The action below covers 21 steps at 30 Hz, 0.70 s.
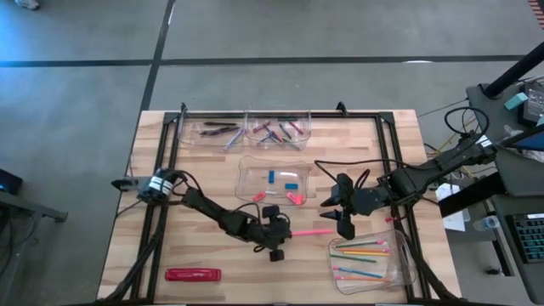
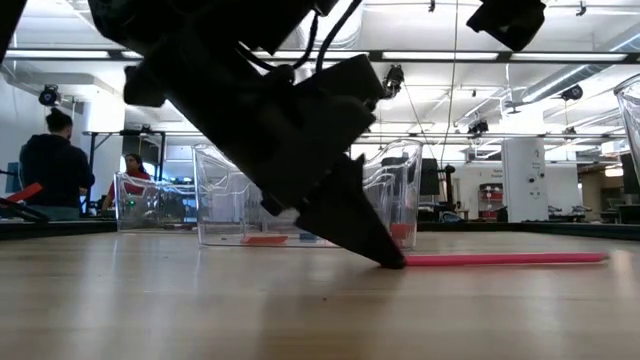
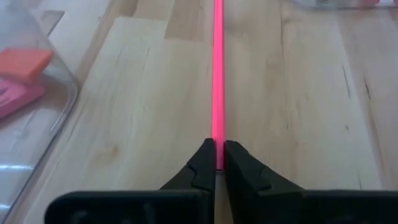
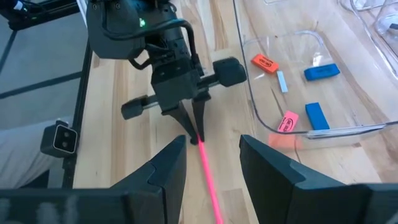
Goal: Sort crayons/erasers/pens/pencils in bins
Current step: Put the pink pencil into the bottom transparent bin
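A long pink pencil (image 1: pixel 313 231) lies flat on the wooden table (image 1: pixel 204 246), pointing toward the right edge. My left gripper (image 1: pixel 286 231) is shut on its left end. My right gripper (image 1: pixel 342 214) hangs open above the table, over the pencil's right end, with nothing between its fingers (image 4: pixel 163 169). Four clear bins stand around. One at the far left (image 1: pixel 217 132) holds dark pens and the one beside it (image 1: pixel 279 132) holds crayons. The middle one (image 1: pixel 274 178) holds blue and pink erasers, and the near right one (image 1: pixel 371 259) holds pencils. My left gripper pinches the pink pencil's left end (image 3: pixel 218 135) between its two fingertips (image 2: pixel 385 255). The fingers slant down from the table's left side and lie in line with the pencil. The pencil (image 2: pixel 505 259) rests flat on the table, stretching away from the fingertips.
A flat red pack (image 1: pixel 193 274) lies near the front left edge. Black frame rails (image 1: pixel 166 170) run along the table's left, far and right sides. People stand in the room beyond the table (image 2: pixel 55 160). Bare wood lies between the pack and my left gripper.
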### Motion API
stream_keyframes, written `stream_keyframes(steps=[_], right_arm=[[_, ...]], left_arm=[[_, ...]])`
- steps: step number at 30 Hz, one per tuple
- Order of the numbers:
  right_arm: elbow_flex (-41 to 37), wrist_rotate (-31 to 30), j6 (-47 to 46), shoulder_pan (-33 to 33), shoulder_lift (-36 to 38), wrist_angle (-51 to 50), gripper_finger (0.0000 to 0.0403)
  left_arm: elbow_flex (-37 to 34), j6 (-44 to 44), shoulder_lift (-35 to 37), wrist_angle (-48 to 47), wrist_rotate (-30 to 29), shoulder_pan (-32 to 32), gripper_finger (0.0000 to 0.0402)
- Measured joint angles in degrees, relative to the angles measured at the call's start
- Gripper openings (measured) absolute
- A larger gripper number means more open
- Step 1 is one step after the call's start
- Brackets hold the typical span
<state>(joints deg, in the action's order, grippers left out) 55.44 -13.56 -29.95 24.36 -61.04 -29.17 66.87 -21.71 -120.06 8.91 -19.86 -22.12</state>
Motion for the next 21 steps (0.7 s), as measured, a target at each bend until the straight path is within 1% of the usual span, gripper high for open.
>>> stream_keyframes(steps=[4, 10, 15, 18, 21], right_arm=[[0.0, -0.02, 0.04, 0.0, 0.0, -0.08, 0.0139], [0.0, -0.04, 0.13, 0.0, 0.0, 0.12, 0.0139], [-0.04, -0.21, 0.46, 0.0, 0.0, 0.9, 0.0139], [-0.04, -1.83, 0.55, 0.0, 0.0, 1.25, 0.0139], [-0.19, -2.11, 0.52, 0.0, -0.02, 1.33, 0.0139]], left_arm=[[-0.19, -0.74, 2.44, -3.97, -0.13, -1.56, 0.0002], [-0.16, -4.98, 4.81, -12.04, -0.69, -4.14, 0.0001], [-0.13, -6.58, 5.45, -14.58, -1.39, -5.97, 0.0001], [-0.16, -7.74, 6.31, -16.17, -1.58, -6.93, 0.0], [-0.18, -7.94, 8.12, -18.95, -3.21, -7.84, 0.0]])
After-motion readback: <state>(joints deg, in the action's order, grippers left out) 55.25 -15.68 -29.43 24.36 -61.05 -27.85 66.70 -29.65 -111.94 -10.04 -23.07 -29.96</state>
